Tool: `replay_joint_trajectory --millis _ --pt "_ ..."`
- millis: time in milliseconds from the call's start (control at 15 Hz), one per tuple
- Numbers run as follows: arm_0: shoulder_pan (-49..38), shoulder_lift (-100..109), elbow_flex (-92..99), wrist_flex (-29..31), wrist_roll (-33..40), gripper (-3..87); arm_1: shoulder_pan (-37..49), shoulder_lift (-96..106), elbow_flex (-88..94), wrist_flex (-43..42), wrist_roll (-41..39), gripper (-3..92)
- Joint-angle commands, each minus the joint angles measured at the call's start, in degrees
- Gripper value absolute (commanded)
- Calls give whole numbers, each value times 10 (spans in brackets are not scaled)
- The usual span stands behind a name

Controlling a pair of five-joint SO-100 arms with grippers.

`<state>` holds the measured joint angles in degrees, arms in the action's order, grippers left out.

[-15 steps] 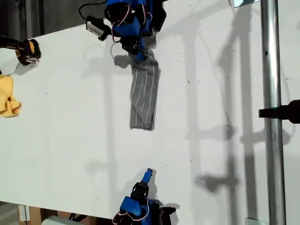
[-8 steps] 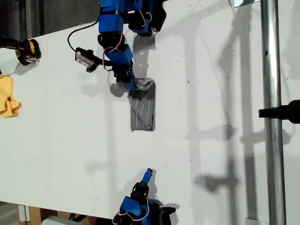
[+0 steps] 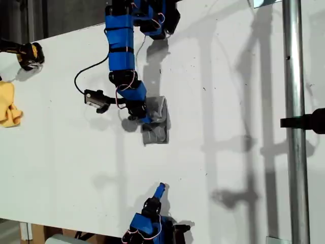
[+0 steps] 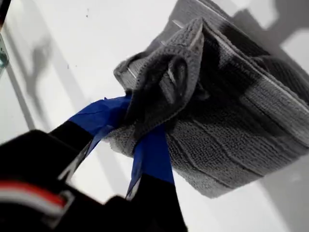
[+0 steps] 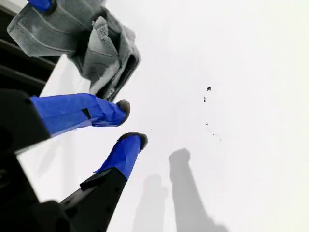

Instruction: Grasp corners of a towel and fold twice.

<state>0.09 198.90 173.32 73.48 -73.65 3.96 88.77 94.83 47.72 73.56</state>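
Near the middle of the tabletop [image 3: 244,168], somewhat toward its far edge in the exterior view, the towel [image 3: 155,122] lay as a short bundle, doubled over on itself. My first gripper [image 4: 131,126] had its blue-taped jaws clamped on a bunched end of the grey striped cloth; the first wrist view showed the fabric pinched between the two fingers, with a raised fold arching over the lower layer that rested flat on the white surface. Which of the corners sat inside the pinch I could not tell, because the cloth was crumpled there. In the exterior view that arm reached in from the far edge and its gripper [image 3: 143,118] sat at the towel's side toward the exterior view's left.

My second gripper [image 5: 128,124] stood near the tabletop's near edge, well apart from the towel, its fingers slightly parted and holding nothing. Its wrist view showed the folded towel [image 5: 99,50] farther off.

A yellow cloth [image 3: 8,104] and a power drill [image 3: 29,55] lay by the edge at the exterior view's left.
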Motion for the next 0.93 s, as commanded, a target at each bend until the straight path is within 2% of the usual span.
replay_joint_trajectory --millis 0,200,267,333,667,867 --pt "0 4 -26 1 -2 89 -18 -68 -89 -29 -7 1" --pt "0 4 -26 1 -3 89 -12 -215 -149 -70 10 11" --pt "1 4 -26 1 -3 89 -3 -266 -185 -56 25 70" --pt "2 4 -25 1 -4 89 9 -302 -218 -28 20 232" --pt "1 4 -25 2 -2 90 28 -110 -225 142 -6 221" --pt "0 4 -22 2 -1 89 42 4 -176 165 -26 219"
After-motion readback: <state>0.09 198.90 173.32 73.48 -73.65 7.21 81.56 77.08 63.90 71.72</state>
